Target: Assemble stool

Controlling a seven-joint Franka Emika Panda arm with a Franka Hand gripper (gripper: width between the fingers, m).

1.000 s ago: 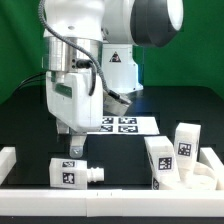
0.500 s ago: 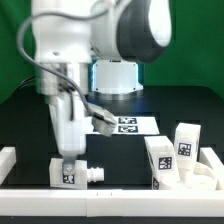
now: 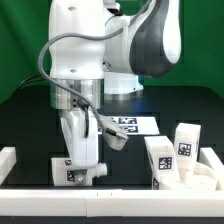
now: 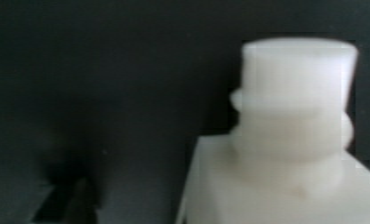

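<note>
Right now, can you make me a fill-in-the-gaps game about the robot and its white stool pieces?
1. The gripper hangs right over one stool leg lying near the exterior view's ____ side.
2. The tabletop under everything is coloured ____.
3. Close up in the wrist view, that leg ends in a round ____.
4. The other legs wait near the exterior view's ____ side.

Missing words: left, black, peg, right.

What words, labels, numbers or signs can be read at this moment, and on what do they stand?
No readable words, brands or numbers anywhere.
Square black-and-white patterns only, no text: on the lying leg, the upright leg and the marker board.
Wrist view: plain white peg, blurred, unmarked.
</note>
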